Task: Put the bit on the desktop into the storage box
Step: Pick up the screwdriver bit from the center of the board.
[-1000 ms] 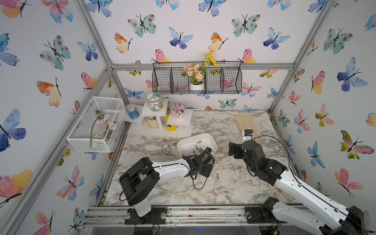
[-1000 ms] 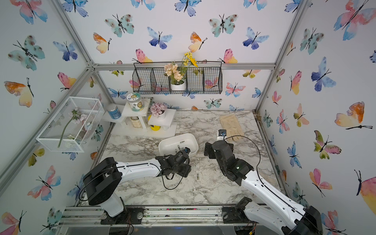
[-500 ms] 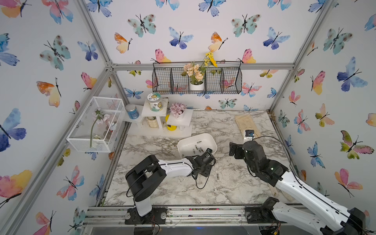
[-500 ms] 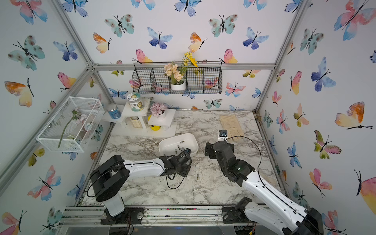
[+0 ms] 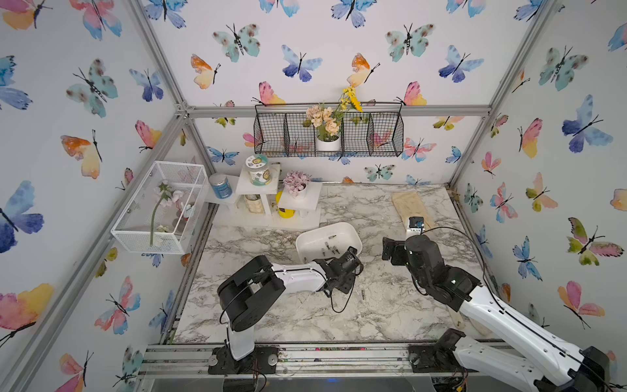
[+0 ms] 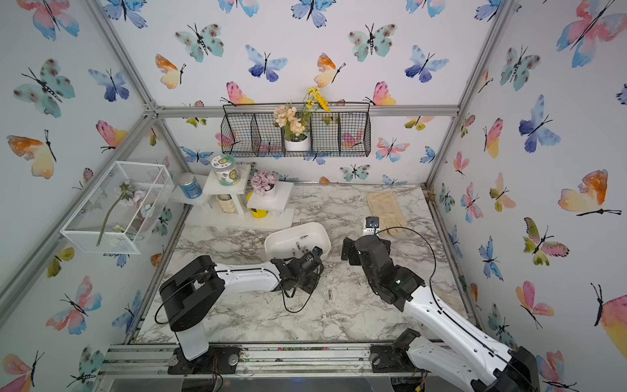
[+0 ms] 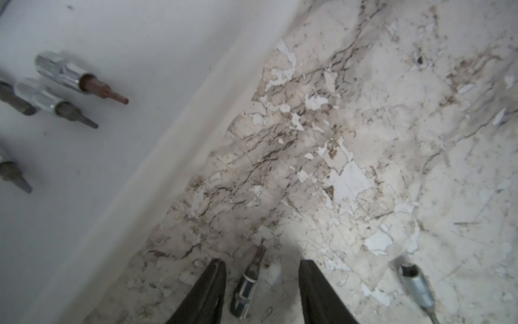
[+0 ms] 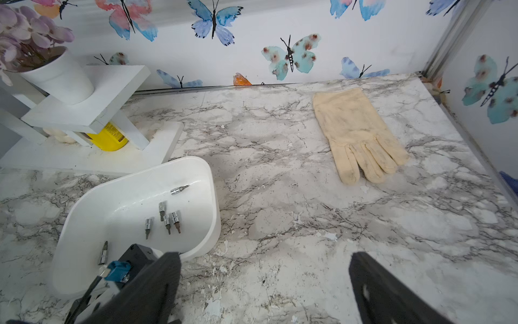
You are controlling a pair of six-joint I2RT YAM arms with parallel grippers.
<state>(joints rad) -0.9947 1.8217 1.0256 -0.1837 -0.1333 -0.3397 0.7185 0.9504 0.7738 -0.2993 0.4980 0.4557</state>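
Observation:
A small steel bit (image 7: 248, 283) lies on the marble desktop (image 7: 364, 140) between the two black fingers of my left gripper (image 7: 262, 263). The jaws stand apart on either side of it, with gaps showing. A second bit (image 7: 417, 286) lies a little to one side; in both top views it shows on the desktop (image 5: 362, 294) (image 6: 329, 293). The white storage box (image 5: 353, 237) (image 6: 325, 237) holds several bits, and my left gripper (image 5: 342, 271) hangs low just in front of its near corner. My right gripper (image 8: 263, 256) (image 5: 390, 249) is open and empty, hovering right of the box.
A cream glove (image 8: 361, 134) lies at the back right of the desktop. White stepped shelves (image 5: 268, 203) with jars and a flower pot stand at the back left. A white mesh cage (image 5: 159, 207) hangs on the left wall, and a black wire basket (image 5: 329, 135) on the back wall.
My left arm's elbow has swung a little to the right while its gripper stayed by the box's near corner. The right arm has not visibly moved.

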